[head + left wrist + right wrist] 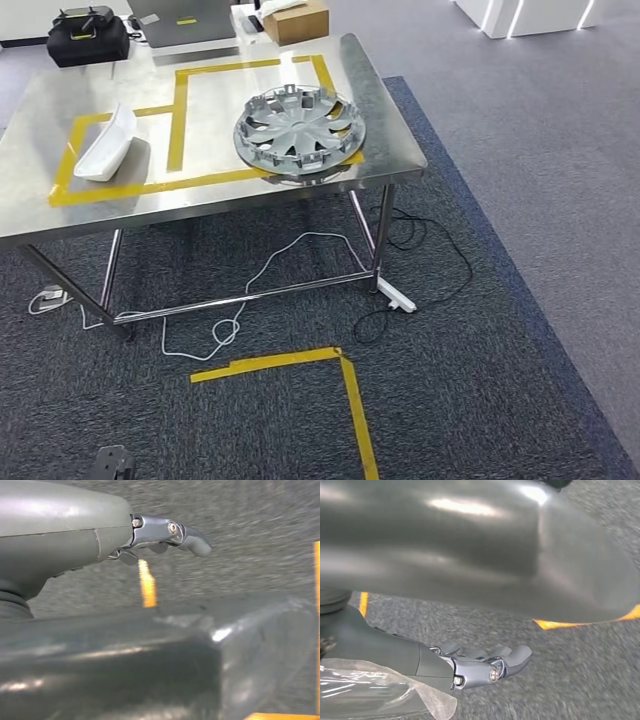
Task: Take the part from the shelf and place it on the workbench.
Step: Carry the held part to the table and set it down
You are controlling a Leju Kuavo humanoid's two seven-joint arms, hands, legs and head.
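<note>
- The left hand (166, 535) hangs over the grey carpet (245, 540), fingers stretched out and apart, holding nothing.
- The right hand (486, 665) likewise extends loosely above the carpet, empty; a clear plastic wrap (376, 690) lies against its wrist.
- One silver wheel cover (299, 129), the part, lies flat on the steel workbench (226, 110), at the right end of the yellow tape outline (178, 120), near the front edge.
- One white curved part (107, 143) rests in the left taped box.
- One cardboard box (296, 19) and one black case (87, 38) sit at the far edge.

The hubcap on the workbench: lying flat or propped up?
Flat. The hubcap rests on the workbench, its rim down, overlapping the yellow tape.
</note>
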